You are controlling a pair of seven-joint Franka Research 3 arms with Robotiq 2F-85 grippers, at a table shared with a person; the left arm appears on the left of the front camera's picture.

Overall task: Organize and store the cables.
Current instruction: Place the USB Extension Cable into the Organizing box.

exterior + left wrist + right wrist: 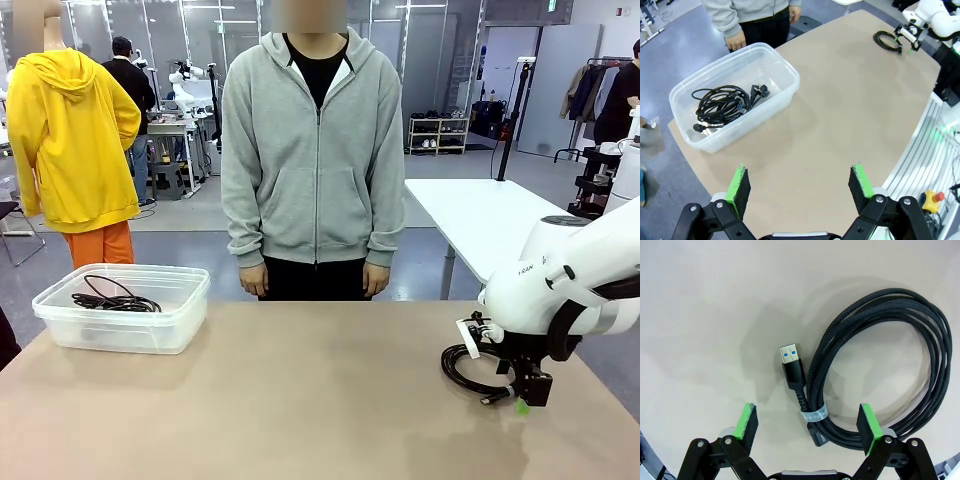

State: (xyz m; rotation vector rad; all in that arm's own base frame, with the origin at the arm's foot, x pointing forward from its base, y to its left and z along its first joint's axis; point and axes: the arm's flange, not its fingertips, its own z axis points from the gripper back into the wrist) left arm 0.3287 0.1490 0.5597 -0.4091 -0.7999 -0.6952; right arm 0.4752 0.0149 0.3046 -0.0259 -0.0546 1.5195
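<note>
A coiled black braided cable [920, 365] lies flat on the tan table, tied with a small pale band [814, 415], its blue-tongued USB plug [789, 356] pointing away. My right gripper [808, 424] hangs open just above it, the banded part between the green pads [869, 424]. From the front, the coil [468, 368] lies at the table's right with the right gripper [520, 400] over its near side. A second black cable coil [720, 106] with plug ends lies in the clear bin [790, 75]. High above the table, my left gripper [799, 185] is open and holds nothing.
The clear plastic bin [120, 335] stands at the table's far left, its cable [115, 298] inside. A person in a grey hoodie [315, 150] stands at the far edge, hands down. A white table [490, 215] stands behind on the right.
</note>
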